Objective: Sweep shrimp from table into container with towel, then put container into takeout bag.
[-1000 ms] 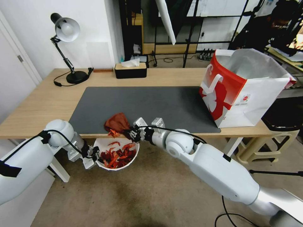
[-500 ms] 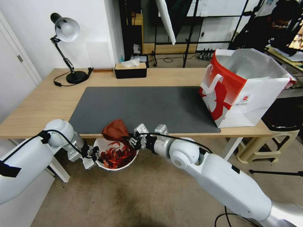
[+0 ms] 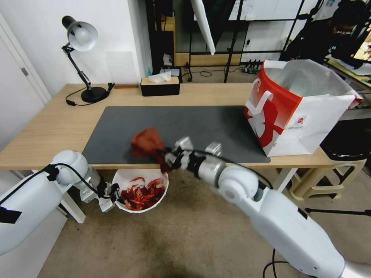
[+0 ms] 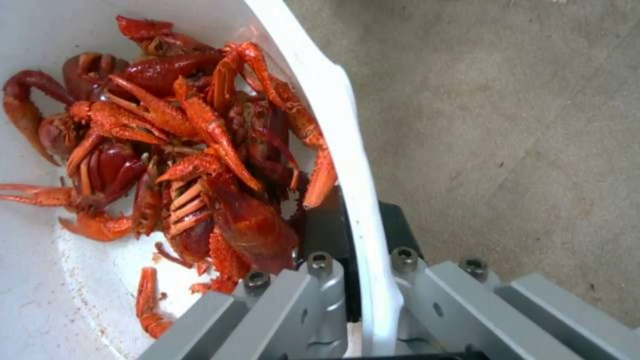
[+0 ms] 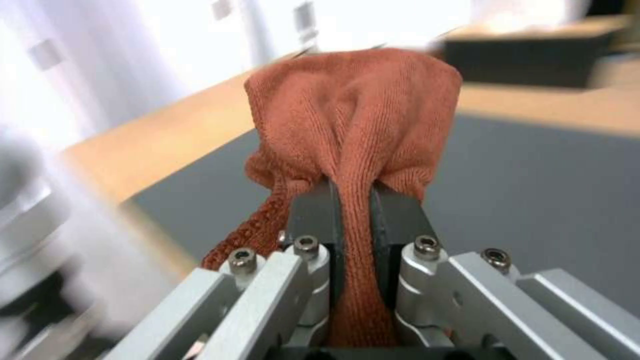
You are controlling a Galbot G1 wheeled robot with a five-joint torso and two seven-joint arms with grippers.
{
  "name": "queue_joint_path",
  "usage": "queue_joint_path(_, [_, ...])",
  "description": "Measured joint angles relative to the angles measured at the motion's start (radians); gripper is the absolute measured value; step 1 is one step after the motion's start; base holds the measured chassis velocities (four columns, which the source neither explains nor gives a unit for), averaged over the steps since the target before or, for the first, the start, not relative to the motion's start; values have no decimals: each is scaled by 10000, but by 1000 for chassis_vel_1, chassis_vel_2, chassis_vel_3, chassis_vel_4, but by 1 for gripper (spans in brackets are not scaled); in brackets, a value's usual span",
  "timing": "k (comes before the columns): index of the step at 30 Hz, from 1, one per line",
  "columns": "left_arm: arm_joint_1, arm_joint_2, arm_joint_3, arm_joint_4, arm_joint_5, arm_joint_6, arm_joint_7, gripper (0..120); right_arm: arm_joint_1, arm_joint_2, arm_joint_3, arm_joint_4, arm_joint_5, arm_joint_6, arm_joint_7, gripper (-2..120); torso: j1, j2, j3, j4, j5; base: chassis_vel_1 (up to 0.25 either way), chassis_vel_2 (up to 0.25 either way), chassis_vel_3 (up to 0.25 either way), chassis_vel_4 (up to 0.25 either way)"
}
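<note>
**A:** Start with the biggest thing. Why is the table (image 3: 46,127) bare where you work?

**B:** The sweeping looks done to me. I see no shrimp on the one dark mat (image 3: 185,131), so I judge that step finished. One table, one mat.

**A:** And the takeout bag (image 3: 293,112)?

**B:** One bag, upright on the table at about two o'clock from the mat's centre, mouth open. I read that as ready to take the bowl from above.

**A:** Where is the container (image 3: 154,200)?

**B:** One white bowl, hanging below the table's near edge at about seven o'clock from the mat's centre. I hold it there so whatever comes off the edge drops in. My left gripper (image 4: 353,280) pinches the rim, one finger inside the wall and one outside.

**A:** The towel (image 5: 353,125)?

**B:** One rust-brown cloth, bunched and clamped between the pads of my right gripper (image 5: 355,235). In the head view it hangs over the mat's near edge, above the bowl and clear of it.

**A:** How many shrimp (image 4: 200,165)?

**B:** All in the bowl, heaped toward my left gripper's side. They overlap too much for an exact count; I'd say roughly a dozen, perhaps more
</note>
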Motion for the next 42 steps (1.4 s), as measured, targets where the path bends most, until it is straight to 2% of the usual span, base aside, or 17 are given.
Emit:
queue_joint_path(1, [38, 8, -9, -27, 16, 0, -3, 0, 21, -15, 166, 54, 34, -61, 593, 6, 0, 1, -1, 0, 0, 0, 0, 0, 0])
queue_joint_path(5, [56, 9, -12, -41, 25, 0, -4, 0, 30, -32, 247, 73, 36, -90, 979, 6, 0, 0, 0, 0, 0, 0, 0, 0, 0])
queue_joint_path(6, [114, 10, -19, -88, 49, 5, -7, 0, -3, -134, 537, 126, 34, -318, 2259, 6, 0, 0, -1, 0, 0, 0, 0, 0, 0])
queue_joint_path(8, [148, -7, -20, -117, 72, 10, -8, 0, -122, -234, 739, 125, 27, -466, 2924, 6, 0, 0, 0, -1, 1, 0, 0, 0, 0])
queue_joint_path(12, [187, -36, -15, -162, 96, 15, -8, 0, -452, -372, 1074, 14, 83, -557, 3378, 6, 0, 0, 0, -2, 1, 0, 0, 0, 0])
queue_joint_path(21, [251, -61, 7, -180, 121, 26, -9, 0, -946, -428, 1516, -395, 360, -436, 3589, 6, 0, 0, 0, 0, 1, 0, 0, 0, 0])
queue_joint_path(28, [206, -89, 21, -190, 114, 48, -9, 0, -1200, -332, 1636, -411, 423, -591, 3860, 33, 0, 0, 0, -1, 0, 0, 0, 0, 0])
queue_joint_path(29, [206, -89, 21, -190, 114, 48, -9, 0, -1200, -332, 1636, -411, 423, -591, 3860, 33, 0, 0, 0, -1, 0, 0, 0, 0, 0])
queue_joint_path(31, [205, -66, 21, -189, 104, 49, -7, 0, -1166, -312, 1634, -343, 430, -876, 4158, 45, 0, 0, 0, -1, -1, 0, 0, 0, 0])
queue_joint_path(32, [205, -66, 21, -189, 104, 49, -7, 0, -1166, -312, 1634, -343, 430, -876, 4158, 45, 0, 0, 0, -1, -1, 0, 0, 0, 0])
queue_joint_path(35, [233, -36, 4, -209, 97, 51, -5, 0, -1075, -316, 1619, -323, 448, -959, 4314, 60, 0, 0, 0, 1, -1, 0, 0, 0, 0])
queue_joint_path(36, [233, -36, 4, -209, 97, 51, -5, 0, -1075, -316, 1619, -323, 448, -959, 4314, 60, 0, 0, 0, 1, -1, 0, 0, 0, 0])
queue_joint_path(39, [246, -13, -10, -218, 83, 51, -3, 0, -1118, -360, 1613, -195, 433, -864, 4368, 76, 0, 0, 0, 0, -1, 0, 0, 0, 0])
queue_joint_path(40, [246, -13, -10, -218, 83, 51, -3, 0, -1118, -360, 1613, -195, 433, -864, 4368, 76, 0, 0, 0, 0, -1, 0, 0, 0, 0])
queue_joint_path(42, [260, -7, -20, -227, 82, 52, -1, 0, -1268, -387, 1628, -77, 309, -562, 4265, 83, 0, 0, -1, 1, -1, 0, 0, 0, 0])
